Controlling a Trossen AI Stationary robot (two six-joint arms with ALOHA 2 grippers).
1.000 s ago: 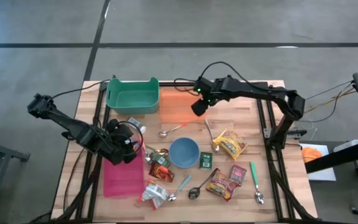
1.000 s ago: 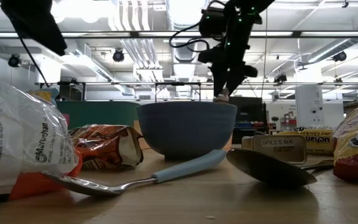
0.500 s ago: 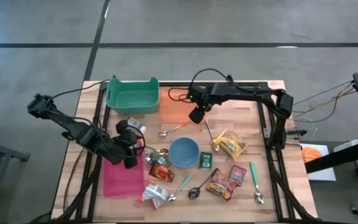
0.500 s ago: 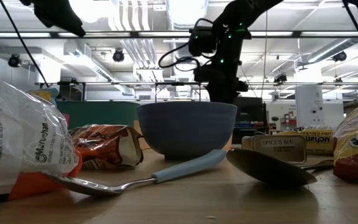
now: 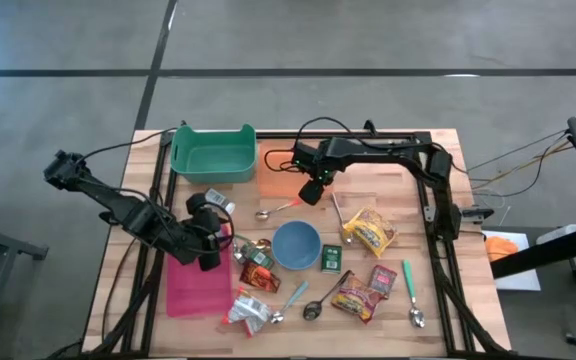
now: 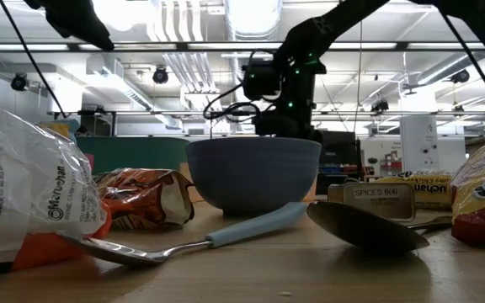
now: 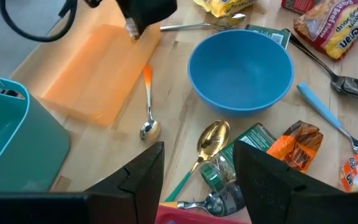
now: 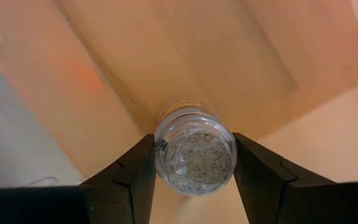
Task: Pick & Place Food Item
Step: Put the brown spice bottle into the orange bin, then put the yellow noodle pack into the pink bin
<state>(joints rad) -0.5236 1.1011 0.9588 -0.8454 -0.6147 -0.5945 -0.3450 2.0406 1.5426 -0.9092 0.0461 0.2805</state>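
Two tools noted: the right tool [image 8: 194, 163] is clamped on a small clear spice jar [image 8: 195, 155], held above the orange mat [image 5: 286, 168] near the green bin [image 5: 213, 153]. The left tool [image 7: 197, 180] is parted, nothing held, over the pink mat [image 5: 193, 285] beside the blue bowl [image 5: 296, 245].

Readable print near the blue bowl [image 6: 253, 172]

Seen from the low view, a small tin [image 6: 383, 202] right of the bowl reads "SPICES 6(4)". The clear bag [image 6: 25, 198] left of the bowl shows "Maruchan", uncertain. A yellow packet [image 6: 432, 192] behind the tin carries inverted lettering, not legible. In the left wrist view, a bag [image 7: 328, 25] beyond the bowl has print too blurred to read.
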